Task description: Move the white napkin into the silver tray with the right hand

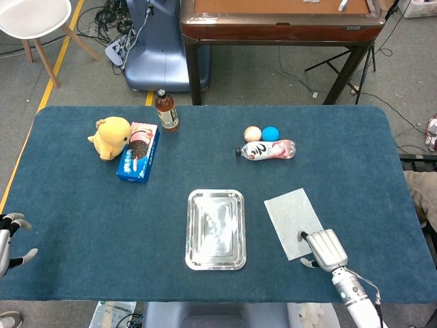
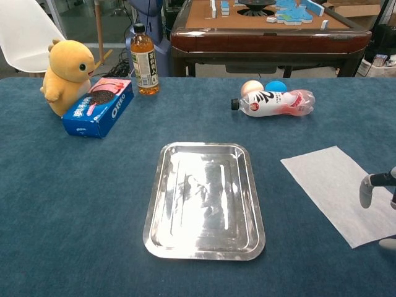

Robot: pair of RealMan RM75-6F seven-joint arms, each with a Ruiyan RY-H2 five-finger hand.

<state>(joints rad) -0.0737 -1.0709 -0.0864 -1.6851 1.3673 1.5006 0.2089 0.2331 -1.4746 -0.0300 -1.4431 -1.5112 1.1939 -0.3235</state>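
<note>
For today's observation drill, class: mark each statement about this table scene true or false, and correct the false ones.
1. The white napkin lies inside the silver tray. False: it lies flat on the table to the tray's right.
2. The right hand is at the napkin's near corner. True.
3. The plastic bottle beside the two balls stands upright. False: it lies on its side.
4. The yellow plush toy sits next to the Oreo box. True.
5. The tray holds a ball. False: it holds nothing.

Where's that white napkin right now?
The napkin lies flat on the blue table, just right of the silver tray in the head view, with the right hand at its near corner.
</note>
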